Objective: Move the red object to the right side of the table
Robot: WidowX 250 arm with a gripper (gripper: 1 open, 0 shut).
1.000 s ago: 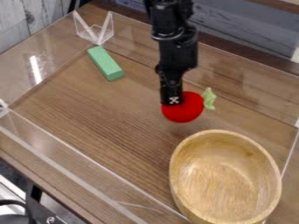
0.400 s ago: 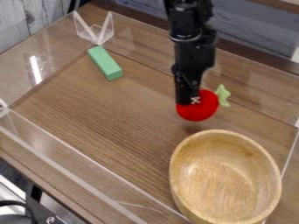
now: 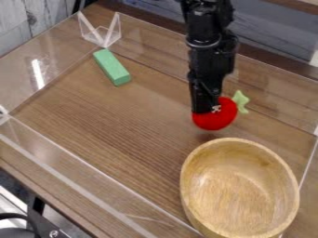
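The red object (image 3: 218,114), a small round toy fruit with a light-green leaf, lies on the brown wood-grain table (image 3: 112,130) right of centre, just beyond the bowl's far rim. My black gripper (image 3: 206,105) points straight down with its tips shut against the fruit's left top. The fingers cover part of the fruit.
A round light-wood bowl (image 3: 240,188) fills the near right corner, just in front of the fruit. A green rectangular block (image 3: 112,66) lies at the back left. Low clear acrylic walls (image 3: 74,191) edge the table.
The gripper and the red fruit have shifted together to the right across the table, most of it in the first half; the fruit has stayed on the surface.
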